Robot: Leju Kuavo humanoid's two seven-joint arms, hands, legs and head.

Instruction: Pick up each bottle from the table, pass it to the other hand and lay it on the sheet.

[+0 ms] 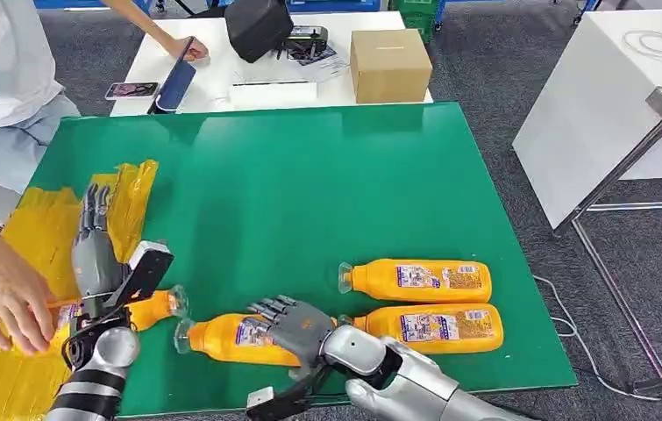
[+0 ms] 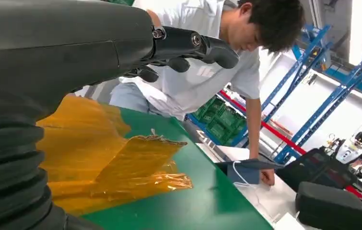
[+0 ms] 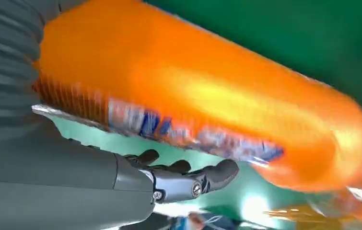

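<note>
Orange plastic bottle (image 1: 235,338), glossy, cylindrical, under right hand (image 1: 296,329)

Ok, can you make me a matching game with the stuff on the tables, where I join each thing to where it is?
Things:
1. brown cardboard box
2. crinkly yellow plastic sheet
3. orange bottle under the robot's right hand
4. black bag

Places:
A. left edge of the green table
B. near edge of the green table, lying on its side
C. white table, right part
D. white table, middle, at the back

Pairs: 1-C, 2-A, 3-B, 4-D
</note>
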